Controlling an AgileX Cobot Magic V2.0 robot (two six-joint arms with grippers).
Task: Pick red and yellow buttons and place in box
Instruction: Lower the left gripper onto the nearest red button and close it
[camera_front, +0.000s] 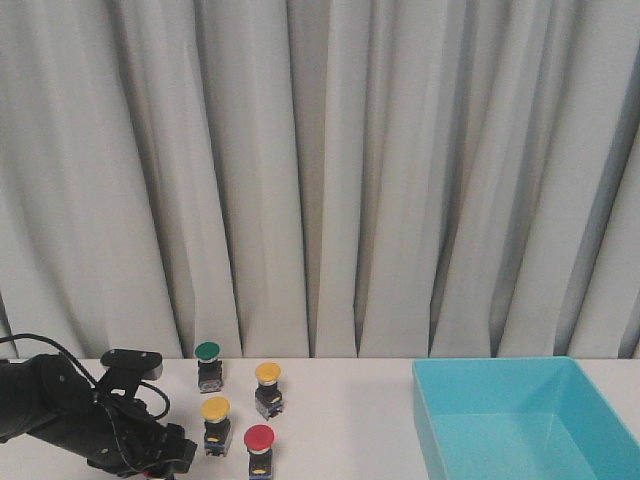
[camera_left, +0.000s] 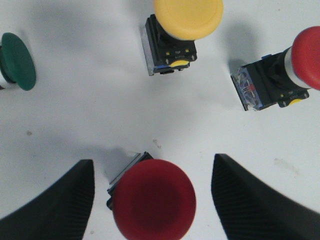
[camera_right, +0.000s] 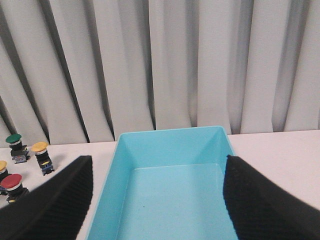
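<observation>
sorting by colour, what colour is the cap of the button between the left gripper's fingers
Red. The button sits between the open left gripper fingers, clearest in the left wrist view.

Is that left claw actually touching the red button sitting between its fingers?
Apart. In the left wrist view, white table shows on both sides of the red button, between it and each finger of the open left gripper.

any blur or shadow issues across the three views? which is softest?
Left wrist view is softest: the nearest red button and the left gripper fingers are blurred, while the yellow button is sharper and casts a soft shadow on the table. Front view is even, slightly soft, no glare. Right wrist view: box sharp enough, right gripper fingers blurred.
</observation>
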